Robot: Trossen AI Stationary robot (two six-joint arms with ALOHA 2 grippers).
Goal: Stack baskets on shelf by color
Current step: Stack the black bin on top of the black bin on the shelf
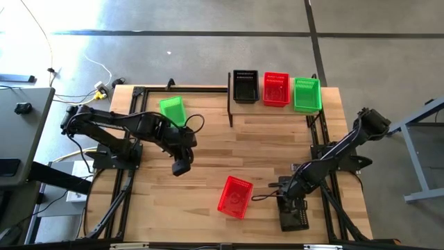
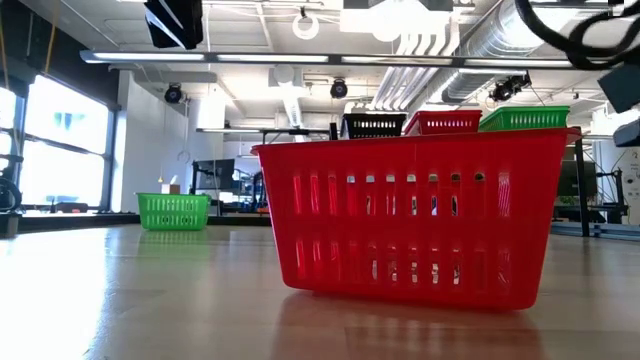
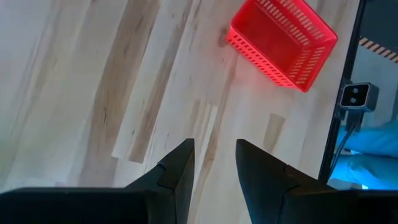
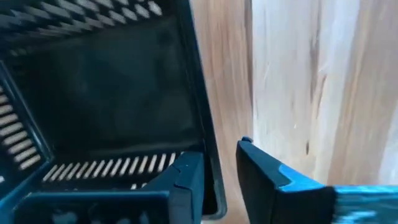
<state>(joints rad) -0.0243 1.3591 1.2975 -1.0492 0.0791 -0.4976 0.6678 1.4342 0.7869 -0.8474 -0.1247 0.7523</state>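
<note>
Concrete floor surrounds the wooden tabletop (image 1: 208, 153) on my overhead feed, and from above I get the whole layout at once. At the upper middle of that frame the shelf (image 1: 274, 105) carries three baskets in a row: a black basket (image 1: 245, 86), a red basket (image 1: 276, 89) and a green basket (image 1: 306, 94). A second green basket (image 1: 173, 111) lies loose on the table left of the shelf, and a second red basket (image 1: 235, 196) sits tilted at the lower middle.

My left gripper (image 1: 180, 167) hangs over bare wood at centre-left, well apart from that loose red one. Only its wrist feed tells me the claw's state: the two dark fingers (image 3: 177, 171) stand a narrow gap apart with nothing between them, and the red basket (image 3: 283, 40) shows at the upper right of that frame.

My right gripper (image 1: 283, 186) is low at the lower right of the overhead frame, where I can barely make out another black basket (image 1: 294, 217) under the arm. The right wrist feed fills that in: the black basket (image 4: 106, 106) takes up the left of the frame, and its near wall stands between the fingers (image 4: 186, 180), one inside and one outside. I cannot tell whether they are actually pinching it.

My table-level feed shows the red basket (image 2: 415, 220) filling the foreground, the shelf trio behind it, the green one (image 2: 173, 211) far left.
</note>
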